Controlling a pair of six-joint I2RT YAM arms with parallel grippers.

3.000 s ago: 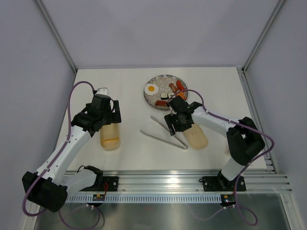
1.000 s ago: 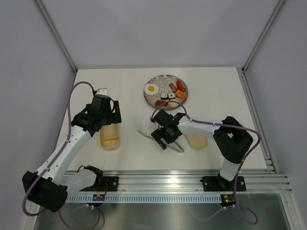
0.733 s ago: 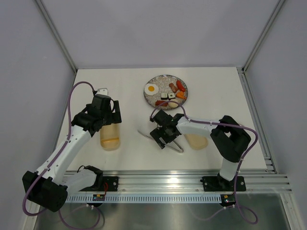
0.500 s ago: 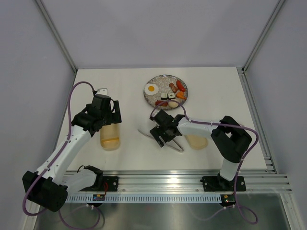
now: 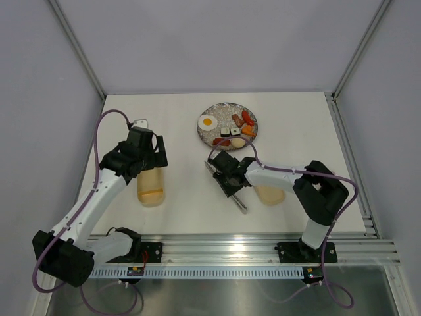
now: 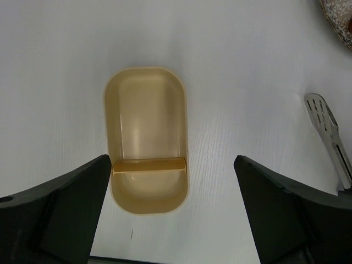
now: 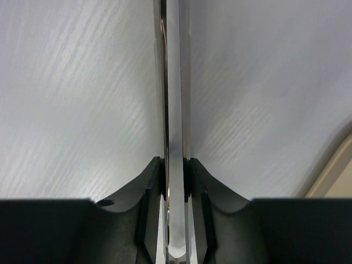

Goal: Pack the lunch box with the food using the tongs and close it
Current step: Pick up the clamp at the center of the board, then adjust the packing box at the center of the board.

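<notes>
We see the right hand (image 5: 230,176) clamped on the tongs (image 5: 241,203). In the wrist view both thin arms are pinched together between its fingers (image 7: 146,187). The tongs sit between the lunch box (image 5: 151,188) and its lid (image 5: 270,193), just beside the lid; we cannot tell if they touch the worktop (image 5: 177,118). The left hand (image 5: 146,155) has its fingers wide apart, hovering over the lunch box. The food (image 5: 231,131) is on the round plate (image 5: 224,105), far side.
</notes>
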